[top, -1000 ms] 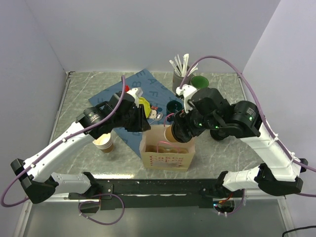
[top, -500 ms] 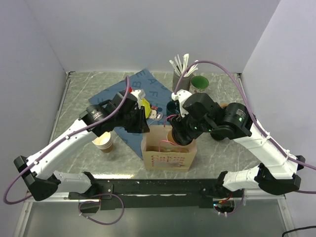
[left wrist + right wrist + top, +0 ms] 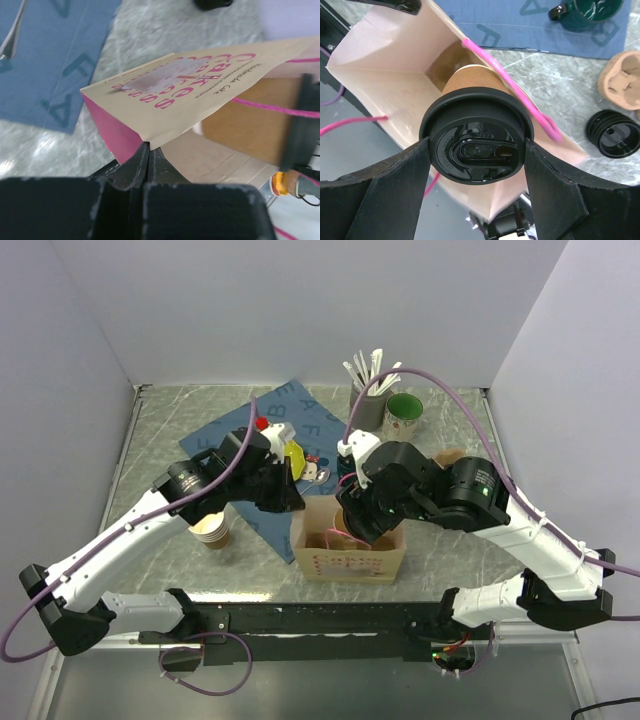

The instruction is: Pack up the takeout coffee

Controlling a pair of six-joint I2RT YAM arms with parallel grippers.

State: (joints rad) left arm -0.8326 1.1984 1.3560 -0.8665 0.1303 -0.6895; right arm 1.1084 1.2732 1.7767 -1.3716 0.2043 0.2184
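Note:
The takeout coffee (image 3: 476, 145), a brown paper cup with a black lid, hangs tilted inside the mouth of a kraft paper bag (image 3: 350, 562) with pink print and pink cord handles. My right gripper (image 3: 476, 150) is shut on it, one finger pressing each side of the lid. In the top view the right gripper (image 3: 358, 525) covers most of the cup. My left gripper (image 3: 149, 150) is shut on the bag's (image 3: 190, 90) upper left rim and holds the mouth apart. The cup's side (image 3: 250, 122) shows inside the bag in the left wrist view.
A stack of lidless paper cups (image 3: 211, 530) stands left of the bag. A blue mat (image 3: 290, 425) lies behind it. At the back stand a holder of stirrers (image 3: 368, 400) and a green mug (image 3: 404, 412). A loose black lid (image 3: 612, 134) and pulp carrier (image 3: 622, 80) lie right of the bag.
My right arm has kept the coffee in the bag's mouth. My left gripper has closed on the bag's rim, and the bag now stands wider.

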